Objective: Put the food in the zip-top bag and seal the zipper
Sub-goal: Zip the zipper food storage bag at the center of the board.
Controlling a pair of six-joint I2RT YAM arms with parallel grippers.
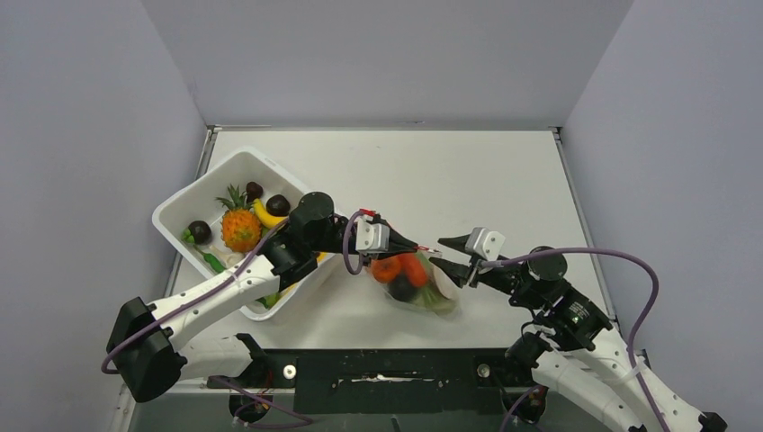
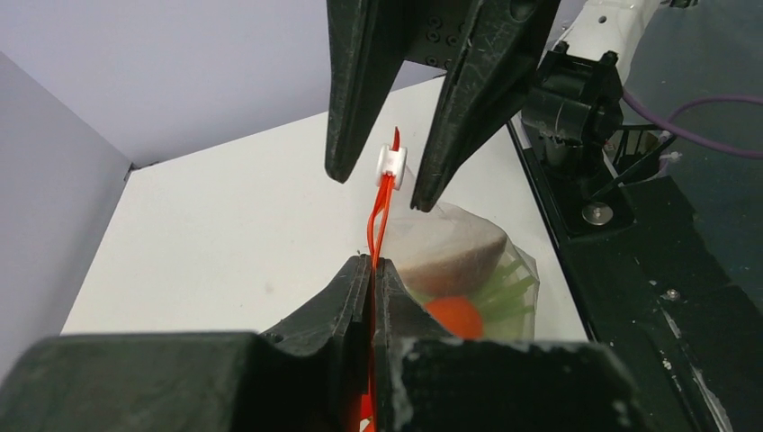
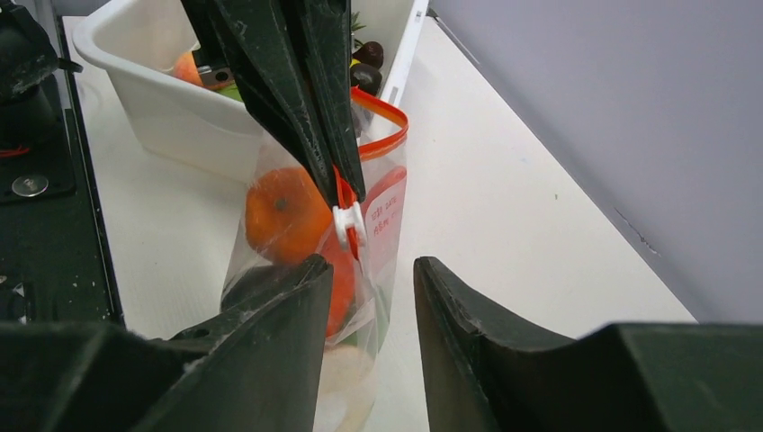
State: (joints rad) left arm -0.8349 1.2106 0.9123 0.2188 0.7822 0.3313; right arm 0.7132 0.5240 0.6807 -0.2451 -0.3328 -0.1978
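From above, a white, smooth-walled square tub (image 1: 180, 211) sits at the left of the matte white surface (image 1: 468, 171). In it are a spiky pineapple (image 1: 241, 227), a curved yellow banana (image 1: 264, 214) and some dark round fruits. Just right of the tub is the zip-top bag (image 1: 430, 297), clear and crinkly. It holds an orange (image 1: 387, 267), other red-orange pieces, a dark plum (image 1: 402, 290) and pale green lettuce (image 1: 441, 302). The left fingers (image 1: 412, 245) and the right fingers (image 1: 443, 245) face each other, not touching, at the bag's mouth.

In the left wrist view, the left fingers are pressed flat together on the zipper (image 2: 378, 220), a thin glossy red strip rising between them. Its small white slider (image 2: 391, 162) sits further along, in the gap between the right fingers. These stand moderately apart and touch neither side of it. The bag bulges below, showing a pale rounded piece and green strands.

In the right wrist view, the bag hangs upright beside the tub, with the orange against its clear wall. The red strip loops open behind the left fingers' clamped tips. The slider sits just under those tips and just beyond the parted right fingers.
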